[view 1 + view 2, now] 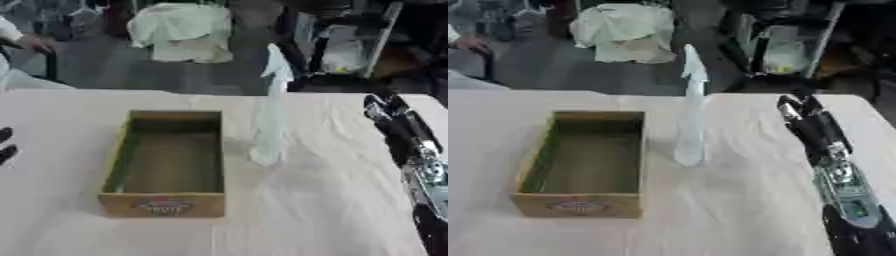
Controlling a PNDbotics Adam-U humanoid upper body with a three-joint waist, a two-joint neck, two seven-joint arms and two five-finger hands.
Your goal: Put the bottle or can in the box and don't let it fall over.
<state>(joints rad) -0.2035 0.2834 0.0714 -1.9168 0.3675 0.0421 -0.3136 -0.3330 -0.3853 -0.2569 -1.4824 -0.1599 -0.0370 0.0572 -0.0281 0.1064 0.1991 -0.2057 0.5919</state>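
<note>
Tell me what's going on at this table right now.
Nothing is being held yet. A tall clear bottle stands upright on the white-covered table, just right of an open wooden box. The right robot hand reaches in, apart from the bottle. The left robot hand barely shows at the left edge.

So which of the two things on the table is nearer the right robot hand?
The tall pale bottle, standing upright just right of the wooden box. It stands between the box and the right robot hand, apart from both.

We see a cloth-covered tabletop [315, 210]; an open box [166, 162] sits near its middle, a tall clear bottle [269, 125] upright just beside it.
</note>
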